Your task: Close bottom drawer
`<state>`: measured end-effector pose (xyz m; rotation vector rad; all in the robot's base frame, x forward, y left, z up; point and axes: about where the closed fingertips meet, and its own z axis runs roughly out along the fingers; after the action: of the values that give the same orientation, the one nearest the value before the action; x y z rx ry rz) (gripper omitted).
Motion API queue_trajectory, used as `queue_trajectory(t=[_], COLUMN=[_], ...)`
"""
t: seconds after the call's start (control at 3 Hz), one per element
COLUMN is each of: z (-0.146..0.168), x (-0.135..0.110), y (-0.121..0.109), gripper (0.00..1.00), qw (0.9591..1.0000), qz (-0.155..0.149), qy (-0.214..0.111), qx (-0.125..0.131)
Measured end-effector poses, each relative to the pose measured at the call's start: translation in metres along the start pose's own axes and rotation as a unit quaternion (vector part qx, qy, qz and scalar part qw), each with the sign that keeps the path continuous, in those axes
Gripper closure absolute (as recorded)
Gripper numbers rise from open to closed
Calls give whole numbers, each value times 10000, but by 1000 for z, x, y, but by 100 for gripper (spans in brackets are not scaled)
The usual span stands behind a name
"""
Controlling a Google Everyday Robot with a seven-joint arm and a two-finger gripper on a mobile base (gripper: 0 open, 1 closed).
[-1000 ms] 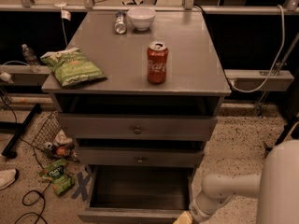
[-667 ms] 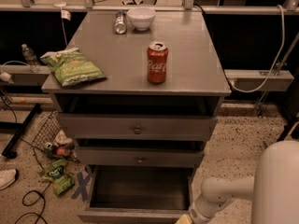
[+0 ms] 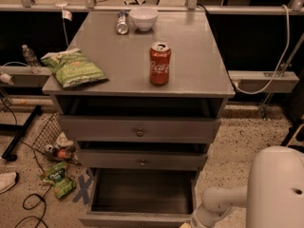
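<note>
Counting three drawers (image 3: pixel 139 131), you see the bottom drawer (image 3: pixel 142 197) pulled out; the gripper (image 3: pixel 185 225) sits at its front right corner, grip state unclear.

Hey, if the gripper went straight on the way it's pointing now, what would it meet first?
Probably the open bottom drawer, at its front panel's right corner. The gripper sits at the picture's lower edge beside it, pointing left and down; depth is unclear, so that's a guess.

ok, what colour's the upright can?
Red can, white script, camera view. Gripper low at frame bottom, beside the bottom drawer.
</note>
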<state>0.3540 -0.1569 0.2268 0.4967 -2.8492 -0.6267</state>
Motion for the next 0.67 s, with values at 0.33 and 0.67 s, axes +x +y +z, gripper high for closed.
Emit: queue_trajectory(t=[0.33,0.67], z=[15,44], x=[-3,-15], y=[0,-1], gripper=[0,0], qw=[9999,9997], qz=[102,201], qy=[-6,-115], qx=[24,-103])
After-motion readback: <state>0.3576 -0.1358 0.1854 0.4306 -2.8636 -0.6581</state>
